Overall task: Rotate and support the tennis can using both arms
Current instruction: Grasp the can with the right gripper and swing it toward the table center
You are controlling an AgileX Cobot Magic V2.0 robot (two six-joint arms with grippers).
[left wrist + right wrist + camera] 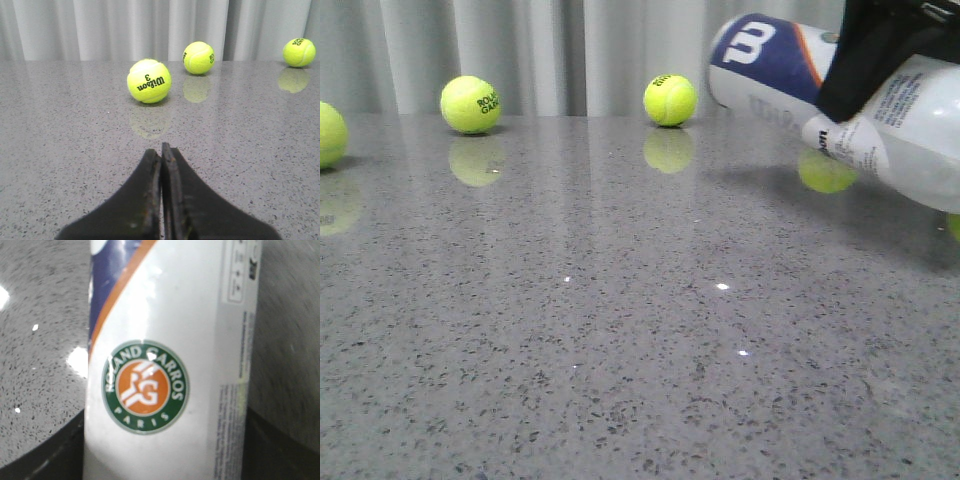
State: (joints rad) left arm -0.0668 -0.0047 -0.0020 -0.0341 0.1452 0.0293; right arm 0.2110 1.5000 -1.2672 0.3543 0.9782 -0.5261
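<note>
The tennis can was off the desk, carried by the right end effector, which was clenched on its body partway along its length. In the right wrist view the can filled the frame between the dark finger parts at the lower corners, the Roland Garros badge facing the camera, so the can sat directly between that end effector's fingers.

Its long axis lay closer to horizontal than upright, tilted. The navy end with the Wilson logo pointed up and away from the right end effector toward the middle of the desk; the other, white end ran down and out past the frame edge on the far side of the grip.

The left end effector was clenched on nothing, its fingers pressed together just above the desk. It faced three loose tennis balls, the nearest a Wilson ball straight ahead of its tips. The can did not appear in its view at all, so it lay well off to that end effector's right.

The right arm was plainly the nearer. Judging from this, the supporting move would need the left end effector to release and travel across toward the navy end.
</note>
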